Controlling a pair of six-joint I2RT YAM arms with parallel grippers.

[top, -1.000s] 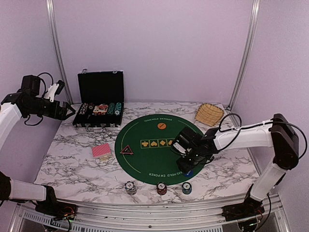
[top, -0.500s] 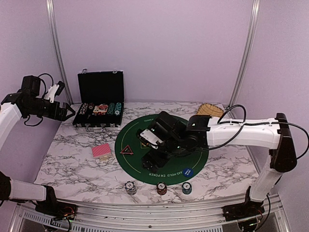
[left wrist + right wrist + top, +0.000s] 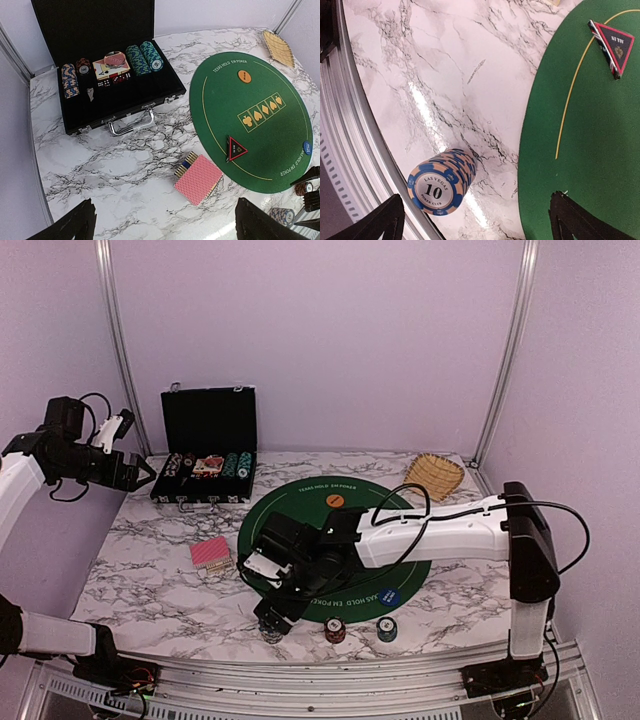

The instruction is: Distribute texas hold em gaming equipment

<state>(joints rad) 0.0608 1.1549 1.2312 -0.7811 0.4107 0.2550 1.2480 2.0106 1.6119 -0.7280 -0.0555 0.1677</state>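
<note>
A blue-and-tan chip stack (image 3: 440, 182) marked 10 stands on the marble beside the green mat (image 3: 590, 150). My right gripper (image 3: 480, 220) hovers open over it, touching nothing. From above, that gripper (image 3: 272, 616) half hides the stack (image 3: 269, 632). Two more chip stacks (image 3: 335, 630) (image 3: 387, 628) stand along the front edge. A blue button (image 3: 388, 595) and an orange button (image 3: 335, 500) lie on the mat. The red-black triangle marker (image 3: 236, 148) sits at the mat's left rim. Red-backed cards (image 3: 198, 178) lie on the marble. My left gripper (image 3: 140, 472) hangs open and empty, high at the far left.
The open black chip case (image 3: 205, 475) with more chips and cards stands at the back left. A wicker basket (image 3: 433, 475) sits at the back right. The metal table rail (image 3: 350, 150) runs close by the chip stack. My right arm stretches across the mat's lower half.
My right arm has swung left across the mat, from the blue button to the leftmost chip stack, and its jaws have spread wide. The left arm has not moved.
</note>
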